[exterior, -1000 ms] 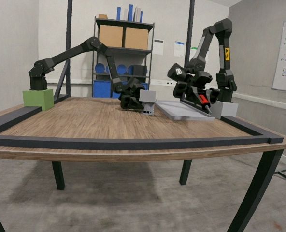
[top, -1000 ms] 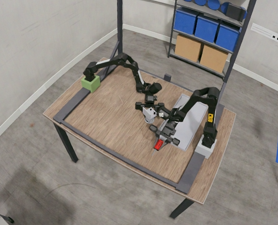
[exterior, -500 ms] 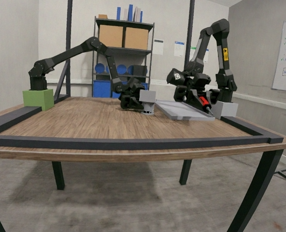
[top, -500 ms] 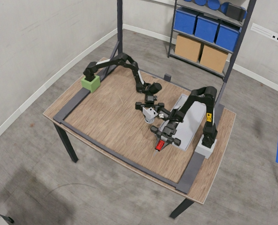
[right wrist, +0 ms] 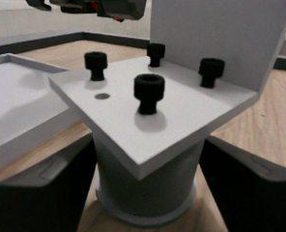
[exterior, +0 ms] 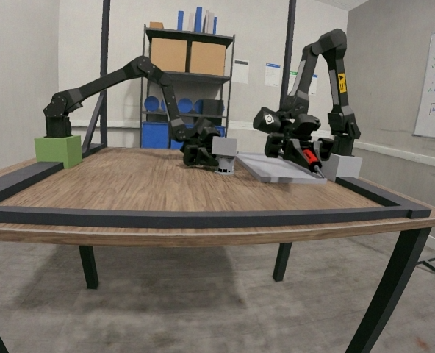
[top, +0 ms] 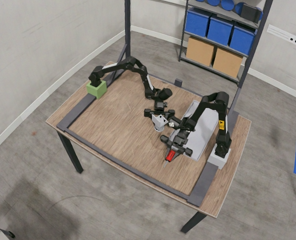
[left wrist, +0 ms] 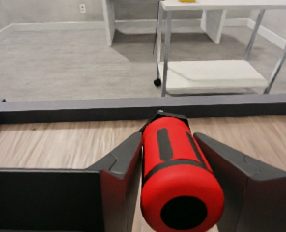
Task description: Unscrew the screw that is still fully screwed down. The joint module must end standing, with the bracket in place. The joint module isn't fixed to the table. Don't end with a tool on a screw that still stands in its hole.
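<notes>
The grey joint module [top: 159, 128] [exterior: 225, 165] [right wrist: 148, 195] stands upright on the table with the light grey bracket [top: 158, 119] [exterior: 224, 145] [right wrist: 193, 108] on top. In the right wrist view, several black screws stand on the bracket plate, such as the front screw [right wrist: 149, 89], each with some neck showing; I cannot tell which is fully down. One hole [right wrist: 102, 96] has no screw. My right gripper [right wrist: 147, 138] is shut on the module, below the plate. My left gripper [left wrist: 167, 139] [top: 171, 155] is shut on the red screwdriver [top: 170, 156] [exterior: 309, 156] [left wrist: 182, 186], away from the module, its shaft slanting down.
A grey tray [top: 197, 136] [exterior: 286, 179] [right wrist: 46, 130] lies beside the module, partly under the left arm. The dark table frame [top: 127, 167] [exterior: 210, 219] [left wrist: 85, 114] runs along the front edge. The left arm's wrist is close to the bracket.
</notes>
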Robot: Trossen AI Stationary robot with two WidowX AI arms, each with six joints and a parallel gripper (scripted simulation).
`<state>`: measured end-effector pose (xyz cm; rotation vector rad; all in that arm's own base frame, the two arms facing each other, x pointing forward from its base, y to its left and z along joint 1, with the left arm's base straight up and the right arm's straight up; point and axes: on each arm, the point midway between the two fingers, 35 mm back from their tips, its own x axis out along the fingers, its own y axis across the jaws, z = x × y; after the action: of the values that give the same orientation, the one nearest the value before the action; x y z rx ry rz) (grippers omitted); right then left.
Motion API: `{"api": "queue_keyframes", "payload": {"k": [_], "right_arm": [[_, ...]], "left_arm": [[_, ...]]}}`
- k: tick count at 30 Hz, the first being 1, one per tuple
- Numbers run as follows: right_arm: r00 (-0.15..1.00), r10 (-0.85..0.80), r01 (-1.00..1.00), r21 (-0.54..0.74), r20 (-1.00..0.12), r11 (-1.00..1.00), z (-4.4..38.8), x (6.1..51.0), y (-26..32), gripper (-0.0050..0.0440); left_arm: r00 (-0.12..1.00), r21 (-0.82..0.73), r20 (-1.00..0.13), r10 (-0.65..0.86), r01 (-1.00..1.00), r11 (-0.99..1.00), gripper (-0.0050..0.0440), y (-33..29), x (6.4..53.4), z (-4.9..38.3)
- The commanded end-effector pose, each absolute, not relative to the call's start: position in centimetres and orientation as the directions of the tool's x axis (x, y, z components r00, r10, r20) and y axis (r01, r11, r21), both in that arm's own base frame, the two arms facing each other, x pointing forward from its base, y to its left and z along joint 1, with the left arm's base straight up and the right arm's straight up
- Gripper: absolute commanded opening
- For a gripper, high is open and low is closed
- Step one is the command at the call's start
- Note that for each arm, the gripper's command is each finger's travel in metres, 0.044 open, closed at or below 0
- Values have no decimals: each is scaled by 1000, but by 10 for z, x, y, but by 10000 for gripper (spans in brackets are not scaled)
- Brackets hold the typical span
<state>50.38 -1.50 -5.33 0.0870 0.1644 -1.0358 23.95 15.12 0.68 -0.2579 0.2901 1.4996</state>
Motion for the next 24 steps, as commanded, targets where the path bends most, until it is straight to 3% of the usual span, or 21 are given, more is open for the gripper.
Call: {"api": "queue_keyframes", "payload": {"k": [1,24], "right_arm": [[500,-850,864,28,-165,503,-39,510,-16,245],[500,-850,864,28,-165,503,-39,510,-16,245]], "left_arm": [[56,-13,-332,942,-998,55,130,151,245,8],[59,-17,-336,940,-998,56,130,152,244,-6]]}}
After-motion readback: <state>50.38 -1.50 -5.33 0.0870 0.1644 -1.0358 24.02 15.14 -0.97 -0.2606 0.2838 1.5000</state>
